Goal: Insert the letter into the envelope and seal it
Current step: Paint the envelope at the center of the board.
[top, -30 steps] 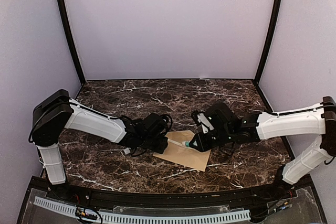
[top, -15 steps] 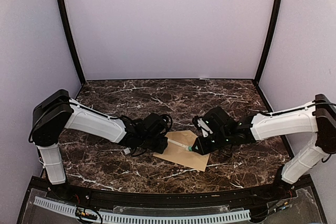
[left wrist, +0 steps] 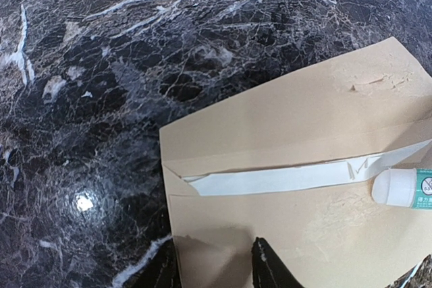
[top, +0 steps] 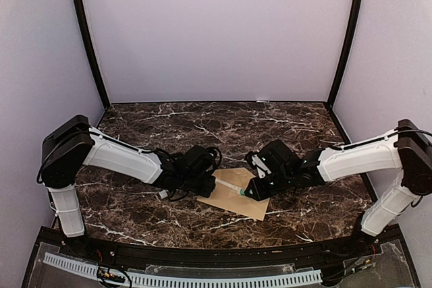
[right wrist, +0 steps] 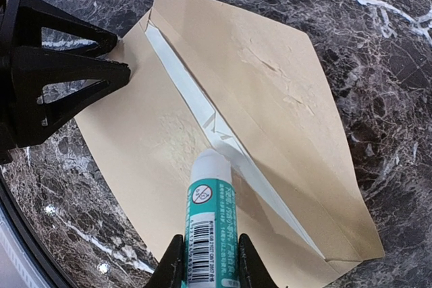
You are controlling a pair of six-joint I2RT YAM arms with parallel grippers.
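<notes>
The tan envelope point(top: 237, 200) point(left wrist: 290, 116) point(right wrist: 270, 79) lies flat on the marble with its pointed flap open. A white strip of the letter point(left wrist: 283, 179) point(right wrist: 192, 99) point(top: 228, 184) shows along its mouth; the rest is hidden inside. My right gripper point(right wrist: 208, 264) point(top: 255, 189) is shut on a teal glue stick point(right wrist: 208, 220) point(left wrist: 403, 188) point(top: 241, 193), whose white tip touches the envelope beside the letter strip. My left gripper point(left wrist: 216, 271) point(top: 210, 184) stands open at the envelope's left end. One finger rests on the paper and the other at its edge.
The dark marble table point(top: 169, 126) is bounded by purple walls behind and at both sides. Two black posts point(top: 86, 38) rise at the back corners. A black rail point(top: 202, 255) runs along the near edge.
The right arm has shifted slightly, carrying the glue stick's tip a little nearer along the envelope. The left arm and the envelope have stayed put.
</notes>
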